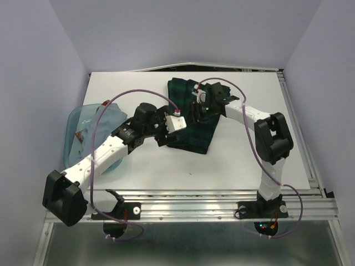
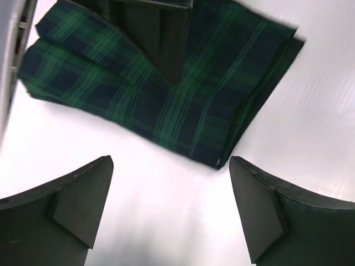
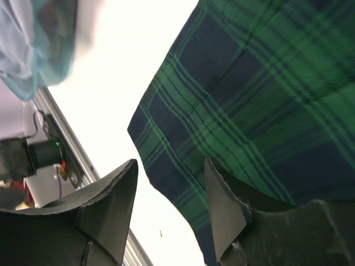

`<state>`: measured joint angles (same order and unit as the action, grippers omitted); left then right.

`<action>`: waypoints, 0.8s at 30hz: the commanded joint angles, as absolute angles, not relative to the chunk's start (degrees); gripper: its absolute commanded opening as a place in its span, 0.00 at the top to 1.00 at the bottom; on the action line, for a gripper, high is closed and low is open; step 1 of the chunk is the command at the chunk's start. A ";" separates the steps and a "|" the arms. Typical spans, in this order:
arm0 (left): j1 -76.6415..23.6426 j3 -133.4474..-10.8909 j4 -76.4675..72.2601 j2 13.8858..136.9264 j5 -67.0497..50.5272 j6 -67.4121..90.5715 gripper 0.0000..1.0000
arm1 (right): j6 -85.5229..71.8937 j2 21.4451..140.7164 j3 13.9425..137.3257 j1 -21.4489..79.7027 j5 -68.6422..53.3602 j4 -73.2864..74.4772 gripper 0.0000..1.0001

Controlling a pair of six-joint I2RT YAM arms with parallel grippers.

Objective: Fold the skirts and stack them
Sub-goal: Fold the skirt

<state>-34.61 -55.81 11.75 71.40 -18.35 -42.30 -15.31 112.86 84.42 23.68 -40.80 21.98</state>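
step: next fold of dark green-and-navy tartan pleated cloth skirt point(image 1: 194, 138), lying centre-far on white table point(image 1: 222, 160) | left gripper point(image 2: 169, 166): spread wide, empty, beside skirt's left edge | right gripper point(image 3: 171, 162): half-spread, empty, over skirt's middle | advice: pinch both layers at corners, keep edges aligned

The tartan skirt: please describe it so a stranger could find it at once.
On the white table, look toward the far middle. The tartan skirt lies there, dark green-and-navy checks; the other cloth is pale blue, in the tub at left.
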 commanded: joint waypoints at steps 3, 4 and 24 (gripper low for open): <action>-33.84 -42.47 4.60 67.51 -10.82 -66.25 0.01 | -11.78 120.84 84.29 23.47 -40.53 19.86 0.47; -33.84 -40.19 1.53 66.98 -9.59 -67.92 0.01 | -11.17 122.94 84.20 23.47 -39.73 20.04 0.48; -36.82 -19.25 -46.14 84.11 -15.11 -84.73 0.01 | -11.86 132.71 84.46 23.47 -40.25 21.36 0.54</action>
